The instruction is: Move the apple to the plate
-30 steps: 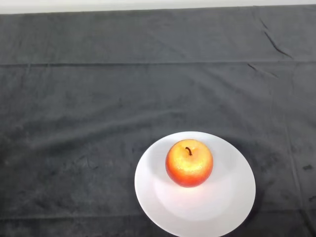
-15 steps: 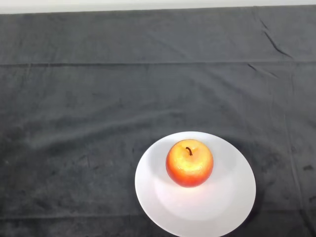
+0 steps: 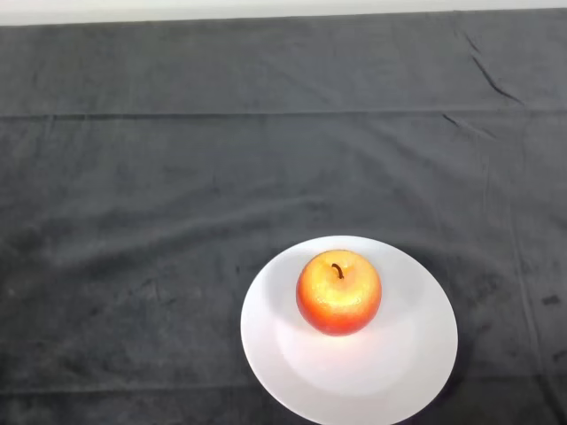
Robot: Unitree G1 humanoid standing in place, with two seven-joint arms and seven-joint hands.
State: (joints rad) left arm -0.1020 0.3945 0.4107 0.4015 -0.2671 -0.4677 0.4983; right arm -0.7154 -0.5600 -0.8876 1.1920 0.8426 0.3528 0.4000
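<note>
A red and yellow apple [image 3: 338,293] with a dark stem stands upright on a white plate [image 3: 399,372], a little back and left of the plate's middle. The plate lies on the dark cloth near the front edge of the head view, right of centre, and the view cuts off its front rim.
The dark cloth [image 3: 177,195] covers the whole table, with a few creases at the back right [image 3: 492,80]. A pale strip of the table's far edge [image 3: 266,9] runs along the top.
</note>
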